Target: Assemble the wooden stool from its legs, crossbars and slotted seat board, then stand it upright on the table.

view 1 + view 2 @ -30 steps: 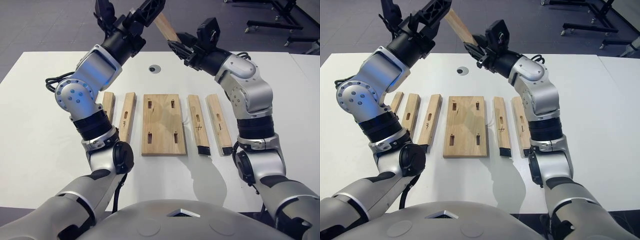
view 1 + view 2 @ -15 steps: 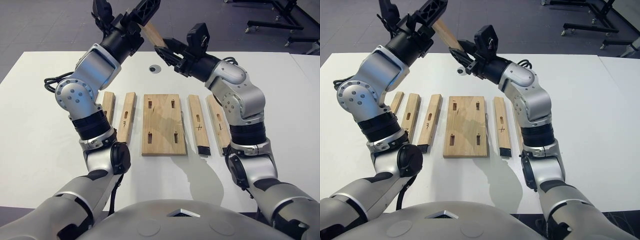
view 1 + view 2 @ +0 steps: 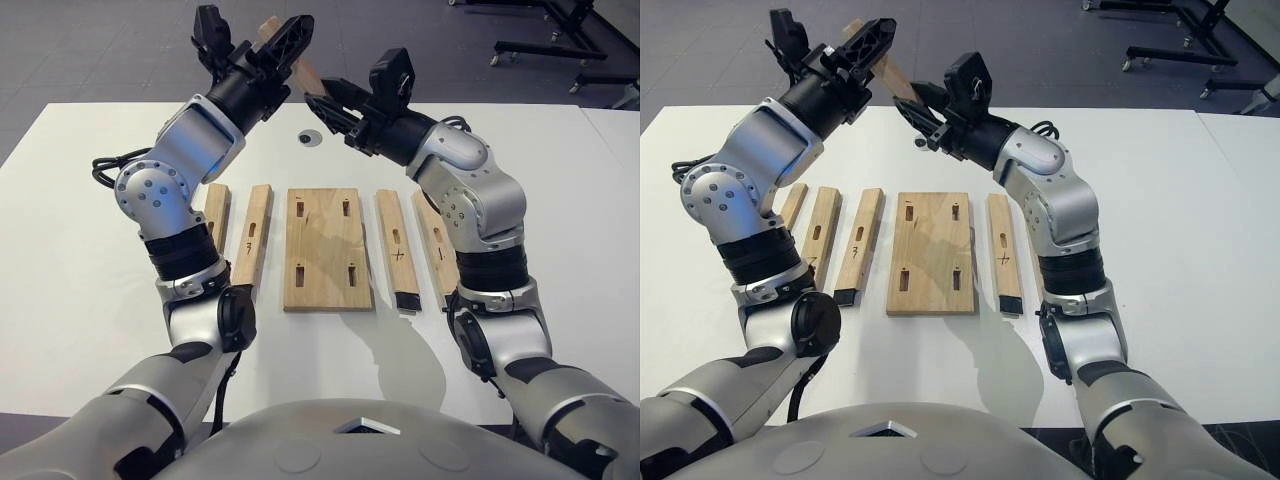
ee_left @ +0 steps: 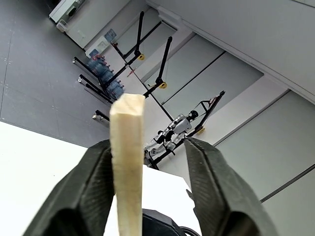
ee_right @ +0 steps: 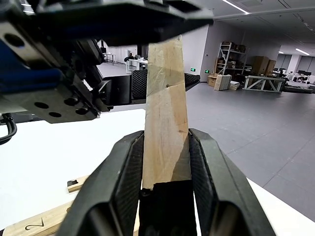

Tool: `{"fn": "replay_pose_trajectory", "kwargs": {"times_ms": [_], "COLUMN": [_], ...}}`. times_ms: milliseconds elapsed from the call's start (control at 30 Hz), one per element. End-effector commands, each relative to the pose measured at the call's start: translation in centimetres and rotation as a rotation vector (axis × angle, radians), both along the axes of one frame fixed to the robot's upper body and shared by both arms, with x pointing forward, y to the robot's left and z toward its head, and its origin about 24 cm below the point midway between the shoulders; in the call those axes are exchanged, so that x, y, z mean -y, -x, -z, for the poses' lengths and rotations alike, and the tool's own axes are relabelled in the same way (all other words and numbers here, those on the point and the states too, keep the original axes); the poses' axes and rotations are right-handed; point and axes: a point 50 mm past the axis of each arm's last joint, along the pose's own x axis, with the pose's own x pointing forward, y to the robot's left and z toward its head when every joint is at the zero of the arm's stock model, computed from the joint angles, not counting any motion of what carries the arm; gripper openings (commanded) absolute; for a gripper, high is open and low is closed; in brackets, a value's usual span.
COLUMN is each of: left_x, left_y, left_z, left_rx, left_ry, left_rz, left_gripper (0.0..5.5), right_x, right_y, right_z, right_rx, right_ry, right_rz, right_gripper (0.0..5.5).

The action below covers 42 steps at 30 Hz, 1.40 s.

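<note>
Wooden bar [image 3: 306, 76] in air over far side of table [image 3: 80, 200], beyond slotted seat board [image 3: 326, 250]. Right gripper [image 5: 166, 137] clamped on bar, both fingers pressed to its faces. Left gripper [image 4: 150, 147] spread wider than bar: one finger [image 4: 93, 196] touches wood, other stands apart. Since a second ago, right gripper has closed in on left gripper; bar span between them is shorter. Loose pieces [image 3: 257, 232] lie either side of board, unmoved.
</note>
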Motion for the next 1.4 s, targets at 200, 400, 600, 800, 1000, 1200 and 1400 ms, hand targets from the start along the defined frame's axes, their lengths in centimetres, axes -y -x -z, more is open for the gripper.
{"fn": "replay_pose_trajectory", "kwargs": {"times_ms": [200,400,600,800,1000,1200,1400], "left_x": [-0.4,-0.3,-0.2,-0.3,-0.5,-1.5,-6.2], "left_y": [0.0,0.0,0.0,0.0,0.0,0.1,0.9], "left_z": [0.0,0.4,0.4,0.4,0.5,0.9,0.4], "left_rx": [-0.025,-0.037,-0.034,-0.031,-0.030,-0.008,0.144], "left_ry": [0.016,-0.043,-0.044,-0.043,-0.064,-0.166,-0.369], "left_rz": [-0.005,-0.009,-0.006,-0.008,-0.016,-0.072,-0.178], "left_gripper": [0.99,0.38,0.38,0.38,0.38,0.38,0.38], "right_x": [-0.2,-0.4,-0.8,-0.9,-0.2,2.4,7.2], "right_y": [0.5,0.5,0.5,0.4,0.1,-0.2,0.1], "right_z": [0.2,-0.1,-0.2,0.5,-0.2,-1.5,-2.5], "right_rx": [0.009,0.012,0.001,-0.069,-0.059,-0.046,-0.112], "right_ry": [0.003,-0.005,-0.006,0.000,-0.017,-0.054,-0.212], "right_rz": [-0.017,-0.020,-0.031,-0.020,-0.006,0.040,0.070], "right_gripper": [1.30,1.30,1.30,2.56,3.61,4.72,5.31]}}
